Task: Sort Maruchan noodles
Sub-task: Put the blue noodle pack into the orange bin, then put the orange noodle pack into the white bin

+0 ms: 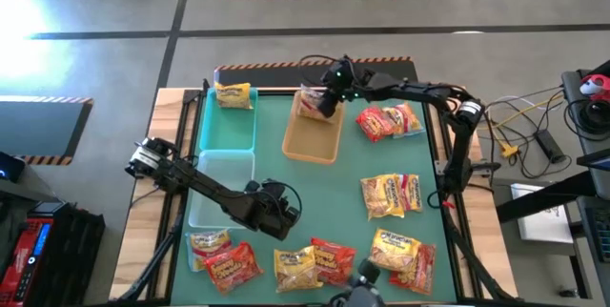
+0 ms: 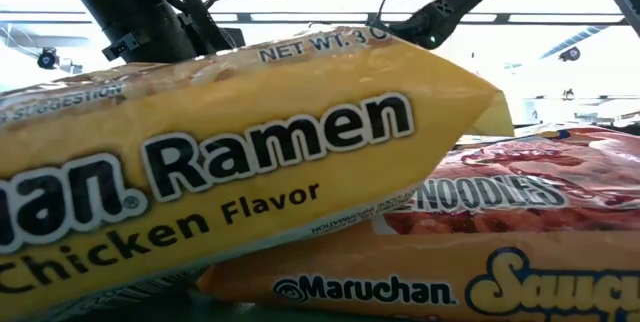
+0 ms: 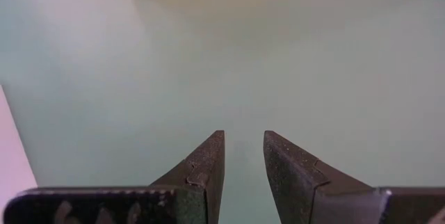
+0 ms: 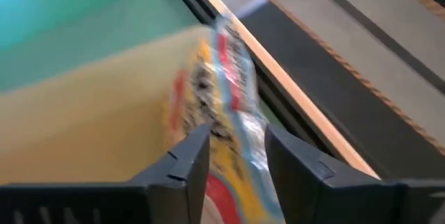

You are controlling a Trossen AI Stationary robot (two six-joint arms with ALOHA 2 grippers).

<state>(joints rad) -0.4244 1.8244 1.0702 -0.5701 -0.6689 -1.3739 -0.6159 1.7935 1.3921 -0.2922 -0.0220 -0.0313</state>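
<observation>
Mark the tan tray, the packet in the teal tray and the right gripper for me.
tan tray point(image 1: 310, 145): high view, bare floor near its front end.
packet in the teal tray point(image 1: 233, 94): high view, middle of its yellow wrapper.
right gripper point(image 4: 236, 156): right wrist view, between its fingertips.

In the right wrist view the noodle packet point(image 4: 222, 113) between the right gripper point(image 4: 236, 147) fingers is blurred, its print unreadable. In the low view, a yellow packet point(image 2: 230, 162) is cropped and hides the table behind.
</observation>
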